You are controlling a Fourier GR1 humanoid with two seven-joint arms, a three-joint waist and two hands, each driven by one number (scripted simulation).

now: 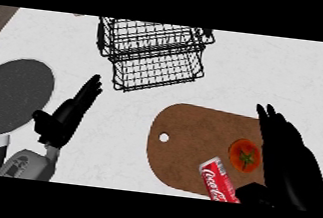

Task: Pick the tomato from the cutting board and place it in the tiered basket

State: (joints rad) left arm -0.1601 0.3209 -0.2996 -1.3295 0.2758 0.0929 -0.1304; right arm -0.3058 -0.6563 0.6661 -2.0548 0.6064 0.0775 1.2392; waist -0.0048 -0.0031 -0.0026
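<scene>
In the head view, the tomato (246, 156) lay on the cutting board (192, 129), toward its right side and just left of the right hand (292, 166). That hand's fingers stretched straight over the board's edge and held nothing. A red can (218, 182) lay beside the tomato. The left hand (67, 118) rested with its fingers straight, left of the board. The tiered basket (152, 54) stood beyond.
</scene>
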